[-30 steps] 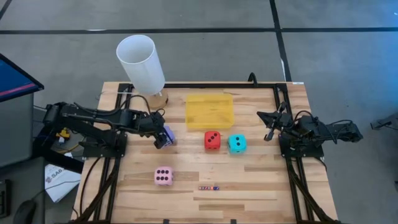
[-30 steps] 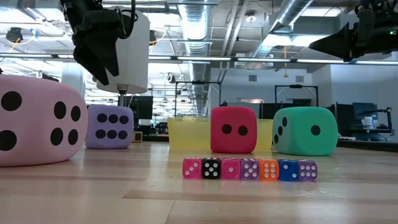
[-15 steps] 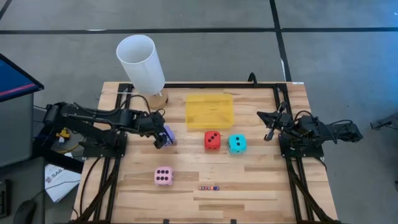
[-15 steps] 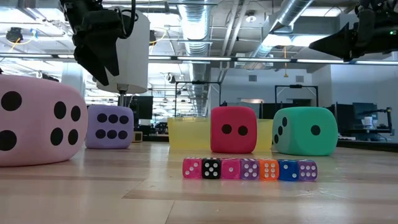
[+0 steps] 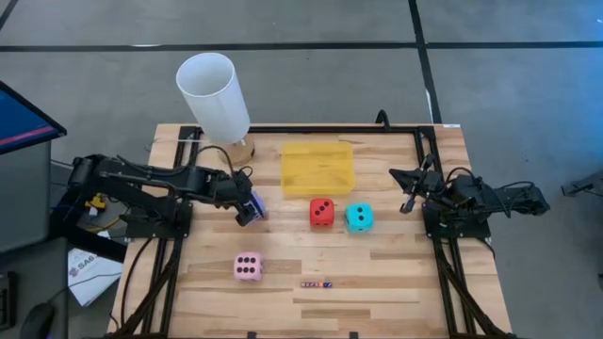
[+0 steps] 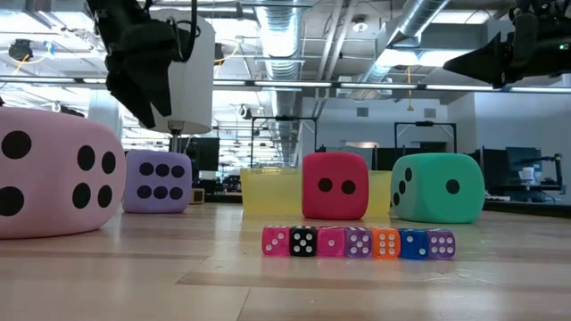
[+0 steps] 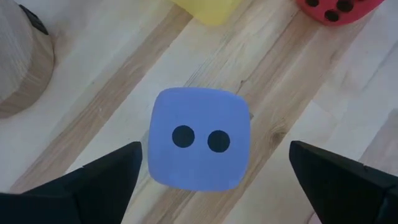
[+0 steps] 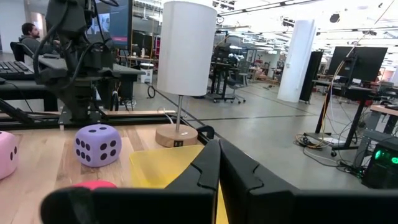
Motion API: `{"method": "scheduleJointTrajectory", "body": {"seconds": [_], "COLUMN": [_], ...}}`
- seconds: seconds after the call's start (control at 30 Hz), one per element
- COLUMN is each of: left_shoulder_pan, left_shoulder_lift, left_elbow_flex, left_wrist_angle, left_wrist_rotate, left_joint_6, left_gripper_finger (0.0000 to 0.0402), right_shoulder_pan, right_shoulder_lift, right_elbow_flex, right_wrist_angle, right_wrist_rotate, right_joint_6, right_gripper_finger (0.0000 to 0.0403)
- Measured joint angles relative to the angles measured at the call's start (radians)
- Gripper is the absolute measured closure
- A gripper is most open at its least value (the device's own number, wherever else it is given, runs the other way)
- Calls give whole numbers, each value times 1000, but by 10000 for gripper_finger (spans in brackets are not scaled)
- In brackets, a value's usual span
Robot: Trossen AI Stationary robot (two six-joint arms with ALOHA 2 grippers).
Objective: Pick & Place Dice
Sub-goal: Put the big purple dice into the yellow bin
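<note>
Hovering above the purple die (image 7: 199,138), the left gripper (image 5: 247,211) has its jaws spread wide, one finger on each side of the cube with clear gaps between; no contact seen. In the left wrist view the die sits centred between the fingers (image 7: 93,180), its two-pip face up, resting on the wooden table (image 5: 396,273). From the low view the gripper hangs well above the table top, with the purple die below it, six-pip face toward the camera.

Beyond the open jaws: a corner of the yellow tray (image 5: 317,169) and, off to one side, the red die (image 5: 321,212). The cyan die (image 5: 358,217) sits just beside the red one, apart from it. The pink die (image 5: 248,266) lies nearer the front edge, well apart from the left jaws. A row of tiny dice (image 6: 358,242) lies at the front of the table.

The lamp's wooden base (image 7: 22,62) is near the purple die, on the far side from the red one; its white shade (image 5: 214,94) leans over the table's back edge.

The right gripper (image 5: 406,202) waits at the right side of the table, raised, jaws closed together and empty, pointing toward the tray.
</note>
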Motion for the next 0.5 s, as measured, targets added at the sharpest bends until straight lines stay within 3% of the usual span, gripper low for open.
{"method": "scheduleJointTrajectory", "body": {"seconds": [0.5], "left_shoulder_pan": [0], "left_shoulder_lift": [120], "left_elbow_flex": [-59], "left_wrist_angle": [75], "left_wrist_rotate": [-5], "left_joint_6": [0], "left_gripper_finger": [5], "right_shoulder_pan": [0], "right_shoulder_lift": [0], "right_elbow_flex": [0], "right_wrist_angle": [-3], "right_wrist_rotate": [0], "right_joint_6": [0], "right_gripper_finger": [400]}}
